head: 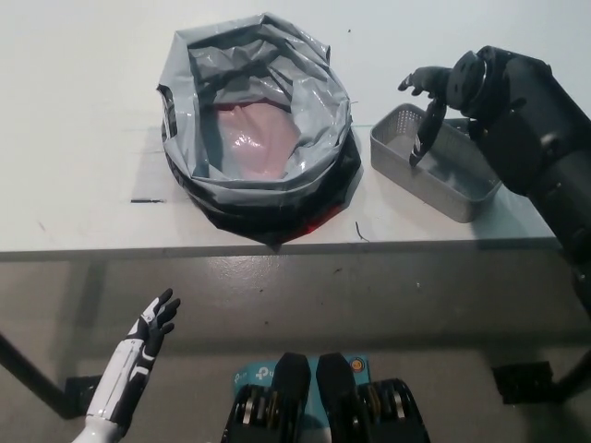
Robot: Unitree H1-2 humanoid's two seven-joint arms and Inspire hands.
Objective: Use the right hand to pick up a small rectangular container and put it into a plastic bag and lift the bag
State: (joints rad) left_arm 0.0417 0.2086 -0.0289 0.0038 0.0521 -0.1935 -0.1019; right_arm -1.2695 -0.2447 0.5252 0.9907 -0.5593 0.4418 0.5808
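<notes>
One small grey container [434,163] sits at the right side of the white table [74,138], close to the near edge. One open grey bag [259,138] stands to its left, with bare table between them. Above the container, the black right hand [434,106] hangs spread, holding nothing. Low at the left, off the table, the white left hand [155,325] rests with fingers apart.
</notes>
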